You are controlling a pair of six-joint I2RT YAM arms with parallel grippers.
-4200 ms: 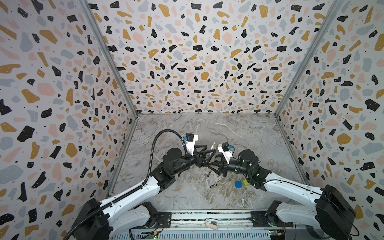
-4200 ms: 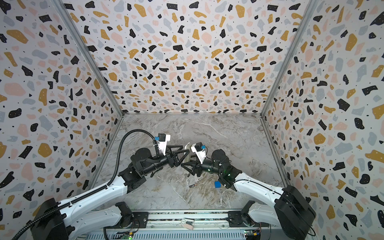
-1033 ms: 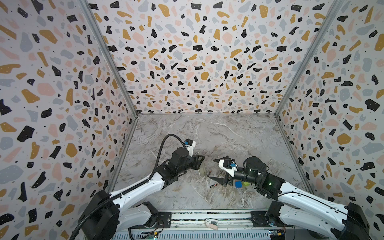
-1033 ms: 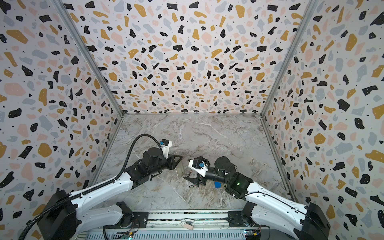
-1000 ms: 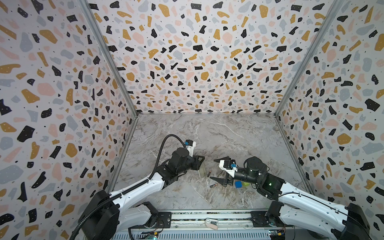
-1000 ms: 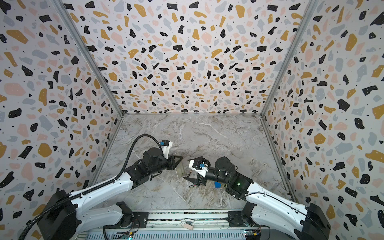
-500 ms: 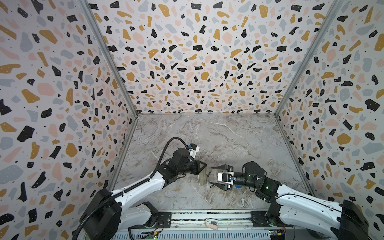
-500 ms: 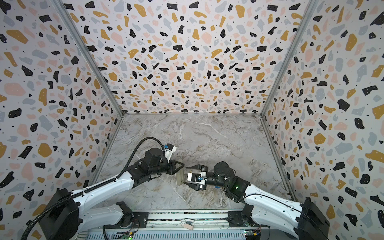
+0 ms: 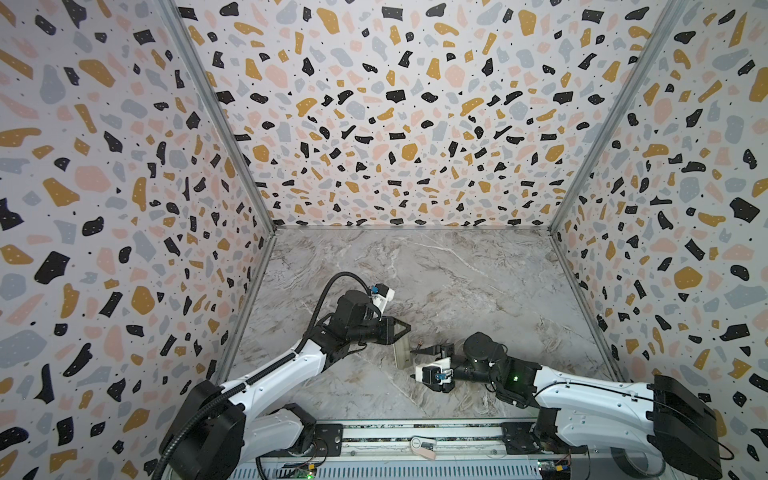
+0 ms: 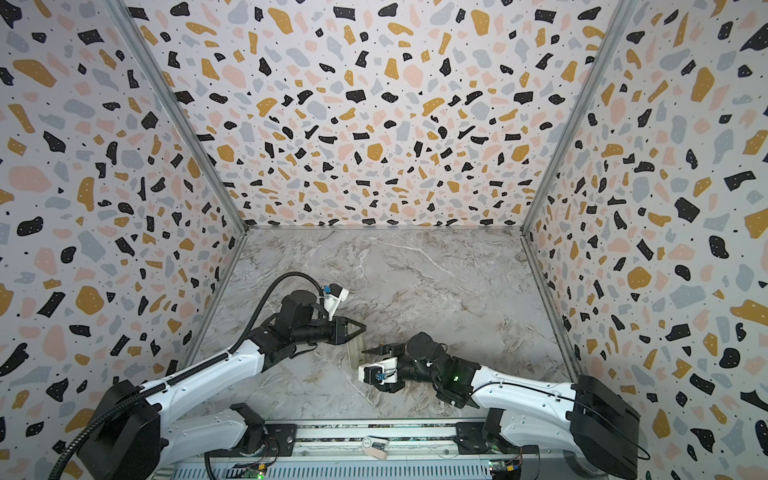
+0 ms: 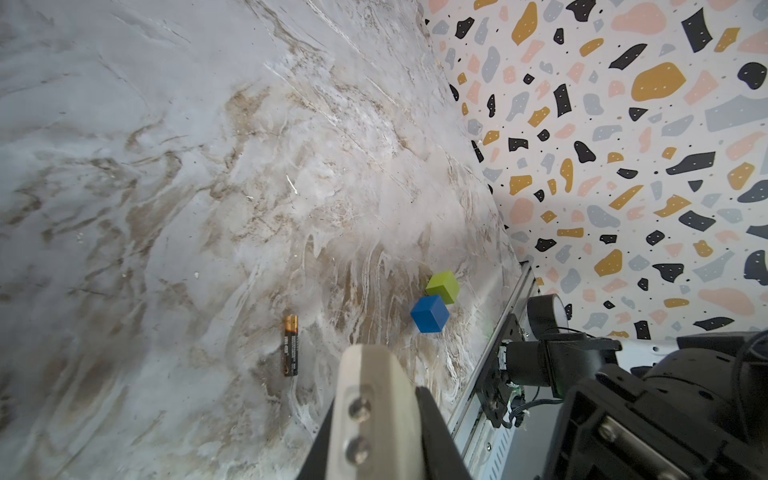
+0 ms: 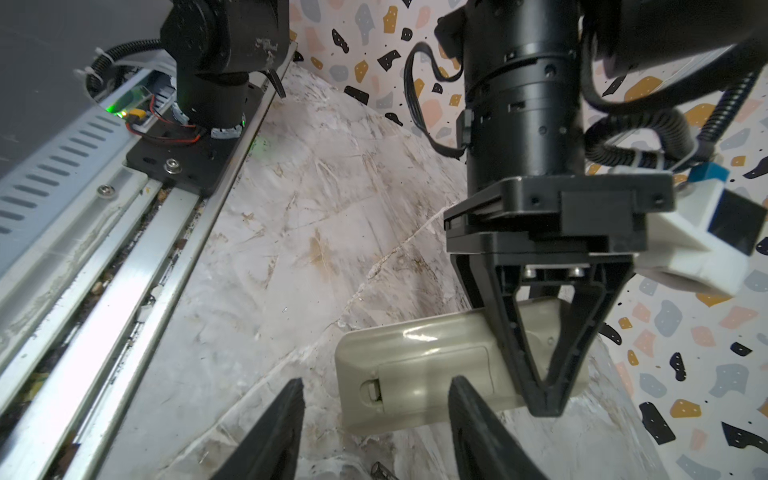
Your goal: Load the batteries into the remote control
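Left fingers (image 12: 545,405) are clamping the remote control (image 12: 415,365) upright, its back facing the right arm, battery cover on. Right fingers (image 12: 286,419) are standing apart, empty, near its latch. Two batteries are lying on the tabletop (image 11: 166,166). Nothing loaded yet, I judge.

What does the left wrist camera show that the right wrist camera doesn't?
Only the left wrist view: a blue cube and a green cube side by side on the table.
Only the right wrist view: the back of the remote control with its battery cover, the left gripper shut on it, and the right gripper open in front of it.
Both: the remote control, a battery, the table and the speckled wall.
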